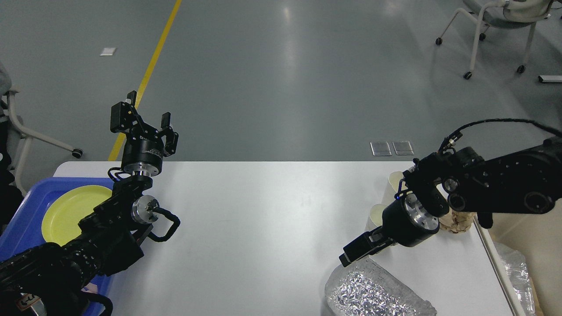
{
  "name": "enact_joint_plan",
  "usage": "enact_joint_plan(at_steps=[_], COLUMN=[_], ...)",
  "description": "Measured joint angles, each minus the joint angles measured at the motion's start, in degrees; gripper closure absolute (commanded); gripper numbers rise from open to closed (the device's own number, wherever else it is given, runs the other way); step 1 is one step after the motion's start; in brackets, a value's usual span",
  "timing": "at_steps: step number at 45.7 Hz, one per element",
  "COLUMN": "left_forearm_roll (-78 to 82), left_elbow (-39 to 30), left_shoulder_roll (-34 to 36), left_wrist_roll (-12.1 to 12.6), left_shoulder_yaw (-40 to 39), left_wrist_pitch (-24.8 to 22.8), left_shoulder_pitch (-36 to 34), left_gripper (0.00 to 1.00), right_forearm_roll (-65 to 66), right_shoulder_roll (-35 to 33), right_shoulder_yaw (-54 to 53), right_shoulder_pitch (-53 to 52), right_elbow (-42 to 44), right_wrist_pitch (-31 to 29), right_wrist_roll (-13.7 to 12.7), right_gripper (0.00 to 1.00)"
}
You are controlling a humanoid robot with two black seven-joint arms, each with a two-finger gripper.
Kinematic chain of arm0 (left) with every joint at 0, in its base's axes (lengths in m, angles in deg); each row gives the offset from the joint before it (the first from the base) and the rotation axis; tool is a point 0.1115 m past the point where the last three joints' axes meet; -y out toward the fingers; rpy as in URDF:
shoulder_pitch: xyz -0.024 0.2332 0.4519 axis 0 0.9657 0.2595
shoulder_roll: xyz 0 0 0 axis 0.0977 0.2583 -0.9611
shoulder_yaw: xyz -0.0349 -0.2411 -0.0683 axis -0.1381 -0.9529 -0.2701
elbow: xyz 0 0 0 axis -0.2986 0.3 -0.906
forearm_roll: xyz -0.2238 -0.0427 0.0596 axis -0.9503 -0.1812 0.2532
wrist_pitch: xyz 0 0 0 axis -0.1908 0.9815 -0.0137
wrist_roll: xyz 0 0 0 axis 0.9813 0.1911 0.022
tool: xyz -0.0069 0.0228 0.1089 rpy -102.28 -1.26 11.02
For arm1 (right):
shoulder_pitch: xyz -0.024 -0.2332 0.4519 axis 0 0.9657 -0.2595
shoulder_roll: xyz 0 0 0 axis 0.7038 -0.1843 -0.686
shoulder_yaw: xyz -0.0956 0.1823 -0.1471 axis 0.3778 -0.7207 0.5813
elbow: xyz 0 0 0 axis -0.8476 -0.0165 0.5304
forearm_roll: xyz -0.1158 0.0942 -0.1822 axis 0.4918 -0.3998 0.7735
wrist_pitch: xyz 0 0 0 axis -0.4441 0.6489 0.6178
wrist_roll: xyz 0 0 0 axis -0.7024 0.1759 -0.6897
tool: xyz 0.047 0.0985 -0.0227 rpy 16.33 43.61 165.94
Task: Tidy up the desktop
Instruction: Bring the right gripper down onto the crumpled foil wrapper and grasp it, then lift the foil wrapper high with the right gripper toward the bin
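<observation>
The white desktop (pixel 263 219) fills the lower middle of the head view. My left gripper (pixel 144 117) is open and empty, pointing level out over the table's far left edge. My right arm reaches in low from the right. Its gripper (pixel 358 252) points down-left, just above the far end of a crumpled foil container (pixel 369 294). Only one dark finger shows clearly. Two white paper cups (pixel 392 179) (pixel 374 215) and a crumpled brown paper ball (pixel 459 220) are partly hidden behind this arm.
A blue tray (pixel 22 224) with a yellow plate (pixel 66 210) sits at the left edge under my left arm. A beige bin (pixel 524 237) holding foil (pixel 516 267) stands at the right. Chairs stand on the floor at the far right (pixel 496 17) and left (pixel 17 127).
</observation>
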Motion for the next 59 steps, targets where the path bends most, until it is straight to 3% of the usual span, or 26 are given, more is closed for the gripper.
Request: enact_joint_plan(at_steps=[17,29,32,39,44,59], left_forearm_roll=[0.00,0.00,0.00,0.00,0.00,0.00], left_elbow=[0.00,0.00,0.00,0.00,0.00,0.00], left_shoulder_roll=[0.00,0.00,0.00,0.00,0.00,0.00], left_wrist_roll=[0.00,0.00,0.00,0.00,0.00,0.00], left_shoulder_yaw=[0.00,0.00,0.00,0.00,0.00,0.00], left_wrist_pitch=[0.00,0.00,0.00,0.00,0.00,0.00], left_shoulder_pitch=[0.00,0.00,0.00,0.00,0.00,0.00], left_gripper=[0.00,0.00,0.00,0.00,0.00,0.00], right_forearm_roll=[9.45,11.38,11.41,11.42,11.42,10.98], right_shoulder_roll=[3.66,3.57,3.66,4.43,5.73,5.95], right_shoulder_yaw=[0.21,0.52,0.53,0.43,0.34,0.19], right_shoulder_pitch=[14.42,18.13,18.95,20.79,22.30,23.13], right_elbow=[13.79,15.36,15.42,17.52,20.18,21.00], right_wrist_pitch=[9.04,9.98,9.98,10.00,10.14,10.43], right_wrist_roll=[-0.88,-0.96,-1.17,-2.10,-2.18,-1.65], right_gripper=[0.00,0.01,0.12,0.66,0.98,1.00])
